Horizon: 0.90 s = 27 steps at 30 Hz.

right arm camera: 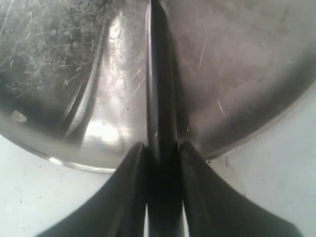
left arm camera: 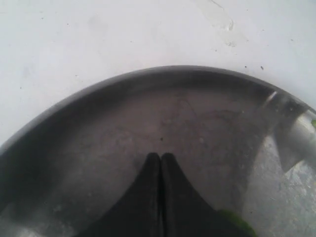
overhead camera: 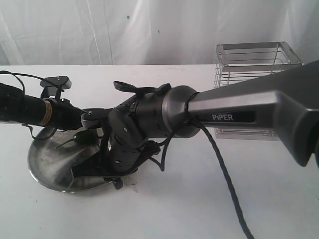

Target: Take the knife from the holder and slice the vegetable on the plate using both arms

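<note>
Item: right tool (right arm camera: 162, 148), jaws partly closed and clamped on the handle of the knife (right arm camera: 159, 74), one finger on each side; the black blade runs straight out ahead of the tips over the plate (overhead camera: 50, 162), its point cut off by the edge of the right wrist view. Item: left tool (left arm camera: 160, 157), fully closed, fingertips pressed together with nothing seen between them, poised over the plate floor inside the rim. Item: vegetable (left arm camera: 242, 226), showing only as a green patch just beside one finger of the left tool and behind its tips, partly cut off at the frame edge; whether that finger touches it cannot be told. In the exterior view a thin green stem-like shape, probably the same vegetable, lies on the plate under the left tool's wrist. Contact between the blade and the vegetable cannot be made out: the right arm (overhead camera: 239, 107) with its grey lettered sleeve covers most of the right tool and much of the plate. Item: holder (overhead camera: 234, 74), standing on the white bench (overhead camera: 164, 209) well apart from both tools, behind the right arm, its middle part hidden by it. Item: left arm (overhead camera: 25, 109), cut off at the frame edge.
</note>
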{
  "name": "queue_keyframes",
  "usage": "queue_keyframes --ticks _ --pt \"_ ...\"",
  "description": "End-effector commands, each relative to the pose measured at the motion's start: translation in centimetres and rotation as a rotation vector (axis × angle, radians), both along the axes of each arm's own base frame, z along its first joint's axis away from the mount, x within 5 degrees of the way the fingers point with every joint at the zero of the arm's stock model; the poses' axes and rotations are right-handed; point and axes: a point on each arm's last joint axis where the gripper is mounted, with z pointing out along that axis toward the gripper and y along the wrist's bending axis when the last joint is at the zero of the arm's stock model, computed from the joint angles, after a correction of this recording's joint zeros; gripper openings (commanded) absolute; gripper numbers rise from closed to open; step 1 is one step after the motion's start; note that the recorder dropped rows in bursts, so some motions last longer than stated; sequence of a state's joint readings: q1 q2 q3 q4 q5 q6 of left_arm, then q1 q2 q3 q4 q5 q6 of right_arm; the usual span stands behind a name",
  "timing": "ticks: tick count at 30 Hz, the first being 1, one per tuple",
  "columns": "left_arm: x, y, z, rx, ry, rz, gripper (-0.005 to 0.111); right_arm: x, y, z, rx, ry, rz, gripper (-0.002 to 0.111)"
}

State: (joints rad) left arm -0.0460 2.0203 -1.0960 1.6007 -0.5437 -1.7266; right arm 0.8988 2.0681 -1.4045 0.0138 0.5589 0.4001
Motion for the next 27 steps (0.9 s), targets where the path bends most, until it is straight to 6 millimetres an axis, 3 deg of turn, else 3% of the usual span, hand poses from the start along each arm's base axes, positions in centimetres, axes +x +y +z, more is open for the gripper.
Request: queue_keyframes --ticks 1,12,20,27 --pt "-0.8 0.0 -2.7 0.059 0.074 -0.052 0.000 0.0 -0.2 -0.3 -0.028 0.009 0.003 0.000" --pt "-0.7 -0.3 -2.2 -0.035 0.075 -0.031 0.000 -0.5 -1.3 1.2 -0.113 0.022 0.030 0.000" --pt "0.0 0.0 3.6 -0.147 -0.076 -0.061 0.000 -0.3 -1.5 1.2 -0.145 -0.003 0.047 0.000" --pt "-1.4 0.0 7.1 -0.148 -0.151 -0.067 0.000 -0.3 -1.7 2.5 -0.124 -0.031 0.042 0.000"
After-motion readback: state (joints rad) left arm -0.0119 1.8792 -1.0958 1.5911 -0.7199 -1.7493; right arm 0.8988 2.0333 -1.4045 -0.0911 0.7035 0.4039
